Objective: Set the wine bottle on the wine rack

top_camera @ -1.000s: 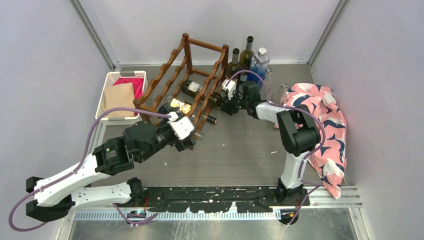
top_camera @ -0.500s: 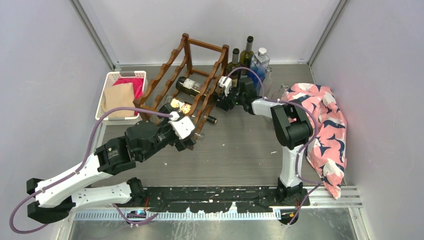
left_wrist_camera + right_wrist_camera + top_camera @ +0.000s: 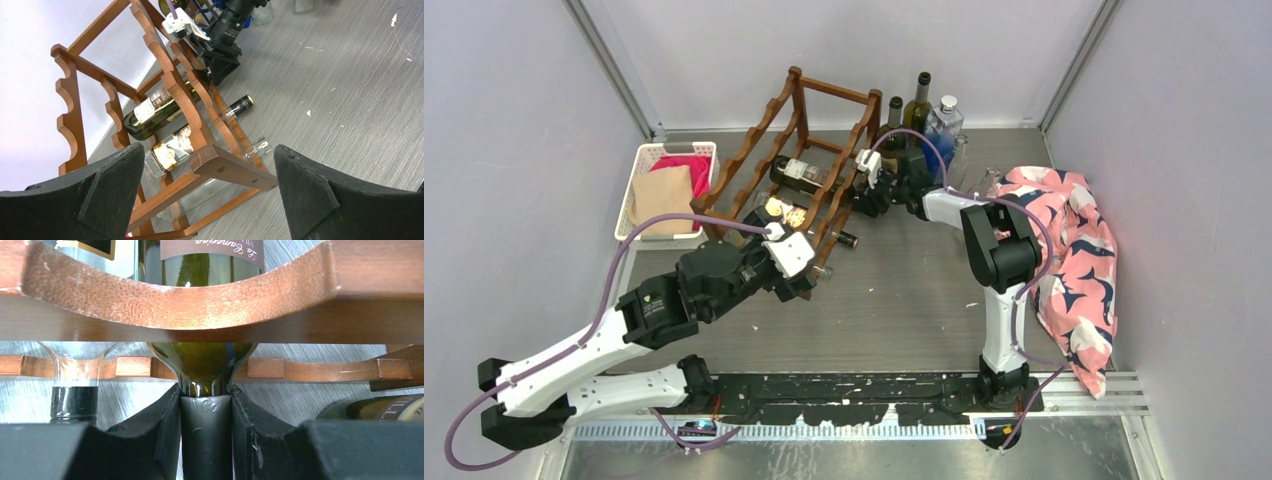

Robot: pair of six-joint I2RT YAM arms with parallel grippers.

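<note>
The dark reddish-brown wine rack (image 3: 796, 120) stands at the back centre. A dark green wine bottle (image 3: 802, 172) lies across its scalloped rails. My right gripper (image 3: 871, 190) is shut on the bottle's neck (image 3: 206, 435) at the rack's right side. The bottle's shoulder passes under a rail (image 3: 175, 305). My left gripper (image 3: 799, 272) is open and empty at the rack's near lower corner. In the left wrist view its fingers (image 3: 100, 195) flank the rack's foot bar (image 3: 235, 167), with the green bottle (image 3: 155, 107) behind.
A clear bottle with a gold label (image 3: 786, 212) and a plain clear bottle (image 3: 844, 238) lie low in the rack. Upright bottles (image 3: 919, 105) stand behind the right arm. A white basket (image 3: 631, 190) with cloths is at left. A floral cloth (image 3: 1074, 250) lies at right.
My right gripper has moved left and farther back, pushing the green bottle deeper into the rack. The left arm has barely moved.
</note>
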